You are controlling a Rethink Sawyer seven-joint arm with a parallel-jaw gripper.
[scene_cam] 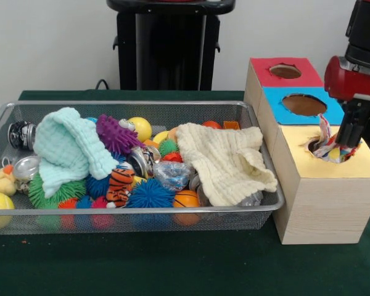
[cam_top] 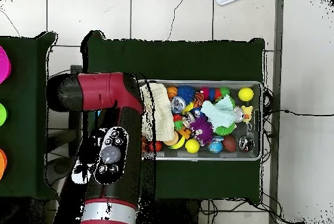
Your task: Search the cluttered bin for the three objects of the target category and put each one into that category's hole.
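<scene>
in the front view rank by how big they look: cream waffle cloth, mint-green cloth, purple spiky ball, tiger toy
1-2. cream waffle cloth and mint-green cloth: both crumpled and look about alike, so no ranking.
3. purple spiky ball, though partly hidden behind the mint-green cloth.
4. tiger toy, partly buried in the bin.

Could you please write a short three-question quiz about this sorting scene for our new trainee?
1. True or false: the pincer is over the red-faced hole.
2. Which cloth lies nearest the boxes in the bin? A) mint-green cloth B) cream cloth
3. What pokes out of the yellow-faced hole?

Key: 1. False, it is at the yellow-faced hole. 2. B. 3. A printed fabric piece, white with coloured blotches.
</scene>
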